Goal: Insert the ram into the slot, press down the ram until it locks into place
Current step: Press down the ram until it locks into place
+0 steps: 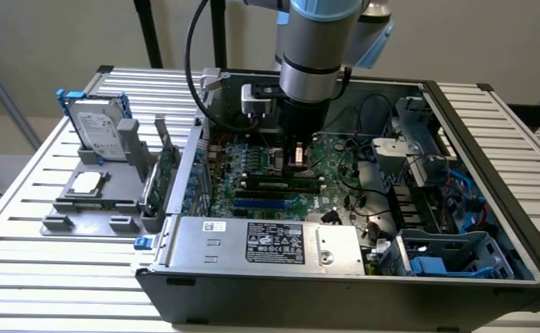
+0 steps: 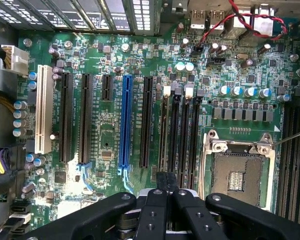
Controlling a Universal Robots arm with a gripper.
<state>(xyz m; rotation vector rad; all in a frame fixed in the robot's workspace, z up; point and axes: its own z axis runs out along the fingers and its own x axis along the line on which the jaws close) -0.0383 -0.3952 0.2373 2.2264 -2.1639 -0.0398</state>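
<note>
The arm came down from the upper middle of the exterior view into the open computer case [image 1: 491,208]. The gripper [image 1: 297,158] hung over the green motherboard [image 1: 251,156] at the centre. In the wrist view the gripper [image 2: 166,182] had its fingers [image 2: 160,185] drawn together with no gap visible, directly over the slot [image 2: 166,91], one of four parallel black ones beside the bare processor socket [image 2: 237,172].

The ram [image 1: 279,184] stood on edge in a slot just below the gripper in the exterior view, above the blue slot [image 1: 270,203]. Whether the fingertips touched it could not be told.

The power supply [image 1: 260,243], at the lower centre, carried a black label [image 1: 274,244] with white print and a smaller white sticker [image 1: 214,225], both too fine to read. The hard drive [image 1: 98,128], at the exterior view's left, bore a pale label, also illegible. The white board markings in the wrist view could not be read.
</note>
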